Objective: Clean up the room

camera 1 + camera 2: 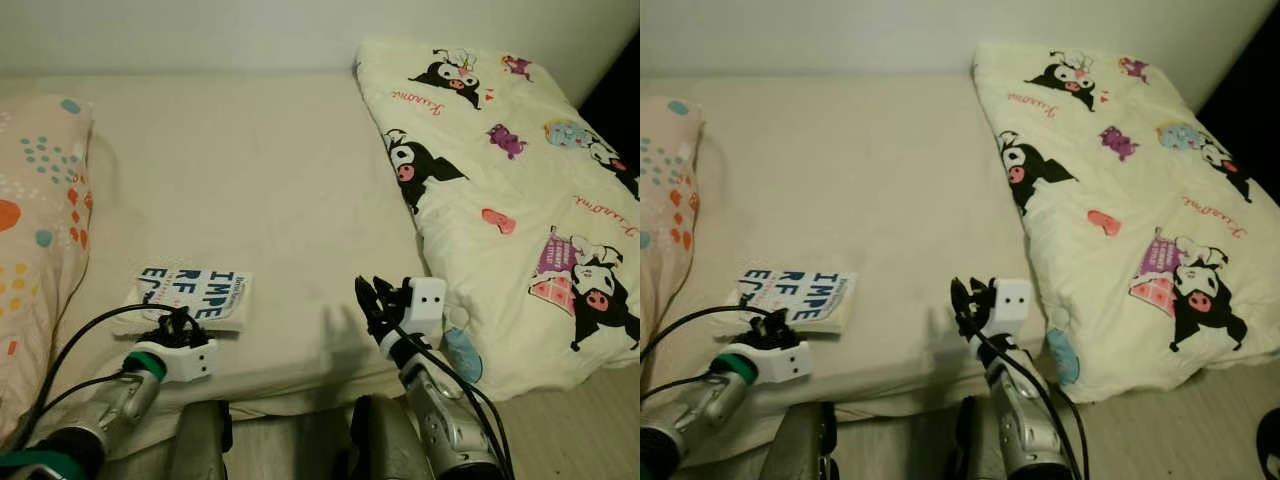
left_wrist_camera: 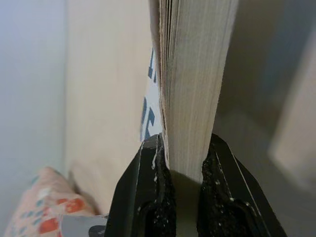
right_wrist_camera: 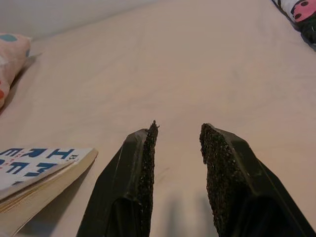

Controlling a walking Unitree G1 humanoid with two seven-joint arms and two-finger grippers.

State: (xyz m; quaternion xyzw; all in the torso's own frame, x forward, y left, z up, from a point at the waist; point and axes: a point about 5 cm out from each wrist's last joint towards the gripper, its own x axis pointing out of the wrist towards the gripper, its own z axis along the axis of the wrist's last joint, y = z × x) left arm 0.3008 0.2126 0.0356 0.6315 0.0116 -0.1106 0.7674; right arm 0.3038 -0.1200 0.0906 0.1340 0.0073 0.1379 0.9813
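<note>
Left gripper (image 1: 180, 325) fingers clamped on book (image 1: 196, 294) lower left on bed (image 1: 250, 180); lift straight, keep squeeze; right gripper (image 1: 374, 300) open, empty.

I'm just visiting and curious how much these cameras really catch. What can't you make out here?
- Book: the cover lettering is cut short in the left eye view, where the left gripper covers its near edge.
- Left wrist view: the page edges hide what lies beyond; the background is blurred.
- Pillow: cut off by the left edge.
- Blanket: cut off by the right edge.
- Right gripper: open over bare sheet.
</note>
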